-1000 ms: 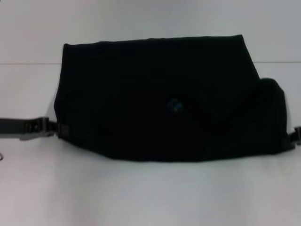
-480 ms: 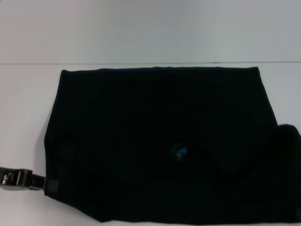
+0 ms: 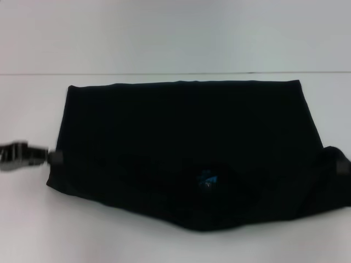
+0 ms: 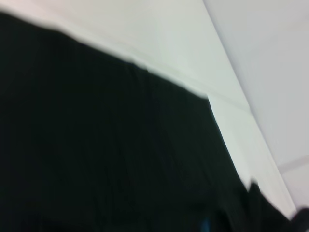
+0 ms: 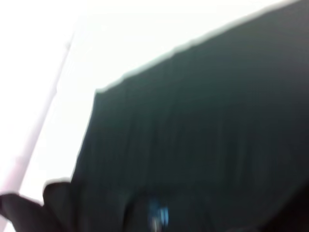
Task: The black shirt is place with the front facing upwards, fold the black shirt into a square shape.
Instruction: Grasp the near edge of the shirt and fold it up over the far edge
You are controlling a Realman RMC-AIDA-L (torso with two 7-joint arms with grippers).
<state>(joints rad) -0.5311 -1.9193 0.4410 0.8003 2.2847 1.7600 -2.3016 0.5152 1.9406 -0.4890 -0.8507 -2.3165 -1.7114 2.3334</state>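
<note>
The black shirt (image 3: 181,148) lies folded across the white table (image 3: 164,38), plain black side up, with a small blue neck label (image 3: 207,179) near its front edge. My left gripper (image 3: 53,158) is at the shirt's left front corner, shut on the cloth. At the picture's right edge, my right gripper (image 3: 343,165) grips the bunched right front corner. The front edge sags between the two held corners. The black shirt (image 4: 106,154) fills most of the left wrist view. In the right wrist view the black shirt (image 5: 207,135) and its blue label (image 5: 158,215) show.
A thin seam (image 3: 33,73) runs across the white table just behind the shirt's far edge. Bare white surface lies in front of the shirt and to its left.
Both grippers have carried the shirt's front edge away from me since half a second ago. The left gripper sits higher in the head view. The far edge stays put.
</note>
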